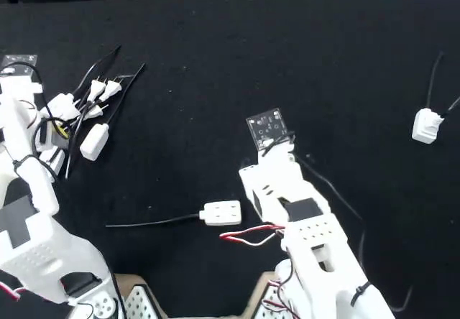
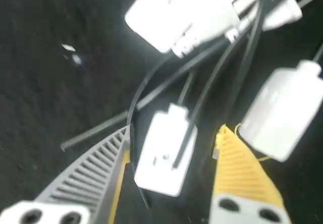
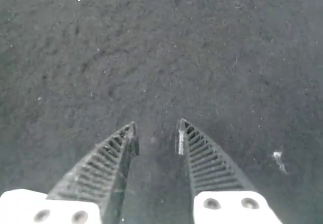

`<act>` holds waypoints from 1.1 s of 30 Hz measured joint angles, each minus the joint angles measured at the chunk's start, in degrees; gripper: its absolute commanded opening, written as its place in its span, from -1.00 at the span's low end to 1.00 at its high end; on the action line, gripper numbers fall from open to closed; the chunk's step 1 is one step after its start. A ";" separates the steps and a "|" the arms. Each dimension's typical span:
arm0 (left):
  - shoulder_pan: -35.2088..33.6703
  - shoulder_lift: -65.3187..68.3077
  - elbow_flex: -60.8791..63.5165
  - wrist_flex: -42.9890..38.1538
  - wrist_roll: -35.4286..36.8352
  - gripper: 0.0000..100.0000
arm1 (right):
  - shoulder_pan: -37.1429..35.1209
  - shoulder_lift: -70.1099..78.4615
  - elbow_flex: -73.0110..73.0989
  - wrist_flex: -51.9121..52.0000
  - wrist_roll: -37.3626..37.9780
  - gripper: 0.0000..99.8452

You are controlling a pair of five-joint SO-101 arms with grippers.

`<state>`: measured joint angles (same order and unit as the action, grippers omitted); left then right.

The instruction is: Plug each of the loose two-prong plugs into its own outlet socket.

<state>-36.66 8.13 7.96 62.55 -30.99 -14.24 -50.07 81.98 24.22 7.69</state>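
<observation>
A white outlet socket lies between the open fingers of the left tool (image 2: 174, 133). Its long side runs the same way as the fingers. It sits in a pile of plugs (image 1: 86, 114) far left of another outlet socket (image 1: 223, 213), whose cord runs left. The right tool (image 3: 156, 127) hangs slightly open over bare desk (image 1: 215, 60) near that other socket. Another plug (image 1: 427, 126) lies far right of it.

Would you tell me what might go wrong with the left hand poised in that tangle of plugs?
The left hand stands open around a white block with a black cable lying across it; closing could pinch the cable and drag the tangle. A neighbouring white block sits close beside the yellow finger and might get knocked.
</observation>
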 measured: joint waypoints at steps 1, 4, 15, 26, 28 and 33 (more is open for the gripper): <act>0.70 0.09 -0.35 2.73 0.00 -0.47 | 0.00 0.00 0.00 0.00 0.00 -0.76; 4.84 0.18 -0.44 8.62 0.26 -0.47 | 0.00 0.00 0.00 0.00 0.00 -0.76; 1.49 2.64 -0.18 -6.42 -9.85 -0.47 | 0.00 0.00 0.00 0.00 0.00 -0.76; -0.35 8.97 1.23 -8.79 -13.63 -0.47 | 0.00 0.35 0.35 -2.29 0.00 -0.76; -0.35 9.05 1.23 -8.97 -13.63 -0.48 | 0.00 0.35 0.35 -2.29 0.00 -0.76; 0.70 9.23 1.14 -8.62 -13.71 -0.71 | 0.00 0.35 0.35 -2.29 0.00 -0.76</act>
<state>-35.96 17.36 9.10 53.93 -44.70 -14.24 -49.71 82.33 21.93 7.69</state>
